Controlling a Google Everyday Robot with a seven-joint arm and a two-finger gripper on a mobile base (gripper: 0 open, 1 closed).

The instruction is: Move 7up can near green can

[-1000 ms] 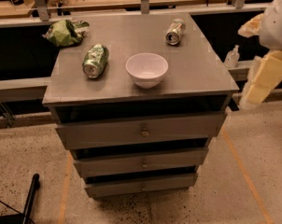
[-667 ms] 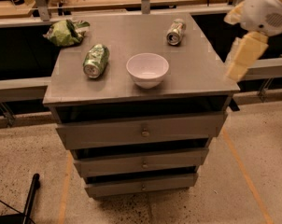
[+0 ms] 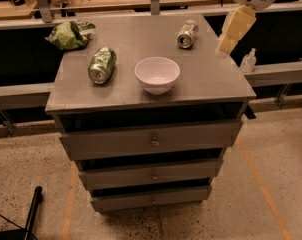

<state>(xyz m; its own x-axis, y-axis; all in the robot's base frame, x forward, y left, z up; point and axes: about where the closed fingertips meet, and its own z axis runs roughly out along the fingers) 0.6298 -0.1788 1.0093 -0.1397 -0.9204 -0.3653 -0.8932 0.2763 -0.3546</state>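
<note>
The 7up can (image 3: 187, 34), silvery-white with green marks, lies on its side at the back right of the grey cabinet top (image 3: 206, 79). The green can (image 3: 102, 64), bright green with pale patterning, lies on its side at the left middle, its silver top facing me. My gripper (image 3: 233, 30) hangs from the white arm at the upper right. It is over the cabinet's right edge, just right of the 7up can and apart from it. It holds nothing that I can see.
A white bowl (image 3: 157, 74) stands between the two cans, nearer the front. A wrinkled green bag (image 3: 68, 34) lies at the back left corner. A small clear bottle (image 3: 248, 61) stands on a ledge right of the cabinet. Benches run behind.
My arm has swung up and to the left, from beside the cabinet's right side to over its right edge near the 7up can. The cans, bowl and bag have not moved.
</note>
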